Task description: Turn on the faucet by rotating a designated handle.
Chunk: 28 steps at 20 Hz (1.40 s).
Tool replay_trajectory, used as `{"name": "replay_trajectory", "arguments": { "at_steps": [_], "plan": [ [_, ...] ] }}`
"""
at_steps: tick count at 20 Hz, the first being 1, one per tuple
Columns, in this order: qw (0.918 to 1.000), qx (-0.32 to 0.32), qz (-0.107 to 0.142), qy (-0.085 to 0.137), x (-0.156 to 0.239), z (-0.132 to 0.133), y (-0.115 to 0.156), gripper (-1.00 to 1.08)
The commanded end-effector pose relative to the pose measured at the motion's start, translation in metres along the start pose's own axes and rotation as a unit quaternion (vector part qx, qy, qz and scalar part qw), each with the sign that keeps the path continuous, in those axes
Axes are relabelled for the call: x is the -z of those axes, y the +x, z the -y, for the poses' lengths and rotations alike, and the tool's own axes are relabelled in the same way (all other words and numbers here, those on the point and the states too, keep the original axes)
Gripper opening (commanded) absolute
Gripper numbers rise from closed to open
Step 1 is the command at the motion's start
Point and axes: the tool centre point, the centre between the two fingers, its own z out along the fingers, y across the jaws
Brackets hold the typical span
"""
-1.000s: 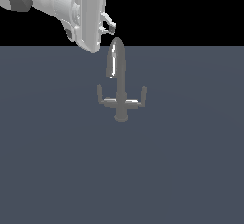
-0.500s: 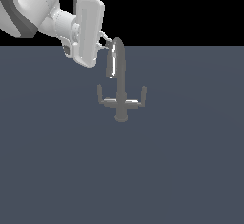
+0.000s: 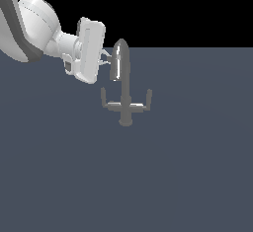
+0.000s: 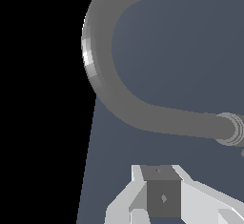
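Grey surface (image 3: 197, 176) fills the sim scene; white Panda arm (image 3: 34, 28) reaches in from the exterior view's left w/ its end effector (image 3: 105, 58) up beside the arch of the faucet (image 3: 123, 78), near the spout top and well above both side arms. Fingers look to hold nothing, though they're small in the exterior view and the wrist view shows just the spout curve close ahead and the gripper below it. Which arm is the handle can't be told for sure; likely the one at (image 3: 106, 100). Judgement: approach phase, so drop down clear of the spout, line fingers around the upturned end, then push in an arc about the base, not straight.
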Motion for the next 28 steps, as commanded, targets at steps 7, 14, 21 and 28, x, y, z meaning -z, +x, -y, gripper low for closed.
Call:
{"name": "replay_trajectory", "arguments": {
  "at_steps": [7, 14, 21, 28],
  "plan": [
    [0.9925, 0.118, 0.006, 0.031, 0.002, -0.04, -0.016, -1.0],
    [0.976, 0.211, 0.003, 0.054, 0.0, -0.074, -0.025, -1.0],
    [0.9582, 0.278, -0.003, 0.07, -0.002, -0.1, -0.03, -1.0],
    [0.9471, 0.311, -0.008, 0.078, -0.004, -0.114, -0.032, -1.0]
  ]
}}
